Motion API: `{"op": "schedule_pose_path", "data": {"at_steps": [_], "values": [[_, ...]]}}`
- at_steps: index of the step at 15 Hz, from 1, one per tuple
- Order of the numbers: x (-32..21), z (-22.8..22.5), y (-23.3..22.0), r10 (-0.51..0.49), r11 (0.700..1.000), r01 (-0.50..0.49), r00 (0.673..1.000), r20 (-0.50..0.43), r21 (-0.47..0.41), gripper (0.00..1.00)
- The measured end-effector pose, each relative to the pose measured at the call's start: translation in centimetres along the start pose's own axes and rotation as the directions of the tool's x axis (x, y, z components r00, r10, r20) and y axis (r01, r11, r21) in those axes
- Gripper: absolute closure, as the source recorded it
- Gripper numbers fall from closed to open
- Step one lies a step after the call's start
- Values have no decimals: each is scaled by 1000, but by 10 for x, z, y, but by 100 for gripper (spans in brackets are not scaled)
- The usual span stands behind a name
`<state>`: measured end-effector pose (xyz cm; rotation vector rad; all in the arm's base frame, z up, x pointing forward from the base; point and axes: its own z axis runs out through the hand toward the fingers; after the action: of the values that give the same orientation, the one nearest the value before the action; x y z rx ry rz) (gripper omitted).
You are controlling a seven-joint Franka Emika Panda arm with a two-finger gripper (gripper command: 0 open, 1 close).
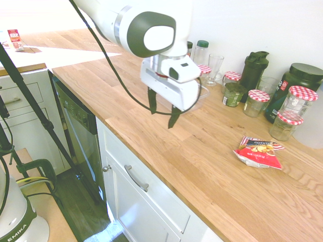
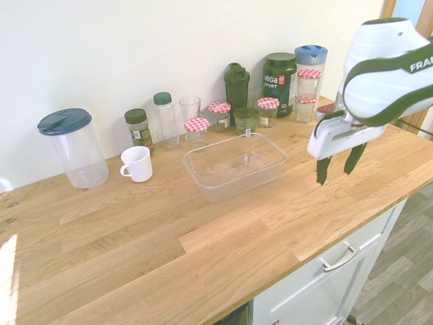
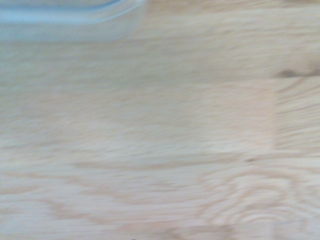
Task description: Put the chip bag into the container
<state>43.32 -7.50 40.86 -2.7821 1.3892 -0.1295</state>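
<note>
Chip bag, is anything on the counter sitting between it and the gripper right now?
Nothing visible does. The gripper hangs open above bare countertop, and the stretch of wood from there to the chip bag shows nothing lying on it. The jars stand further back near the wall.

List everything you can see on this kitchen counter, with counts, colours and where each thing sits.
chip bag: one, red, lying on the counter apart from the jars
container: one, clear, empty, mid-counter
checked-lid jars: several, glass, red-white lids, along the wall
shaker bottle: one, dark green, by the wall
supplement tub: one, dark green, by the wall
mug: one, white, beside the container
pitcher: one, clear, blue lid
gripper: one, open, empty, above bare counter
</note>
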Motion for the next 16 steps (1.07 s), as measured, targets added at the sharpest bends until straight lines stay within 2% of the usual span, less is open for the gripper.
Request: {"op": "schedule_pose_path", "data": {"at_steps": [4,8,12,16], "values": [[80,-28,37,97,995,-96,993,-64,19,0],[163,-26,55,166,986,-165,979,-118,15,0],[224,-15,54,174,985,-175,976,-127,10,0],[252,-9,29,174,985,-175,979,-103,-2,0]]}}
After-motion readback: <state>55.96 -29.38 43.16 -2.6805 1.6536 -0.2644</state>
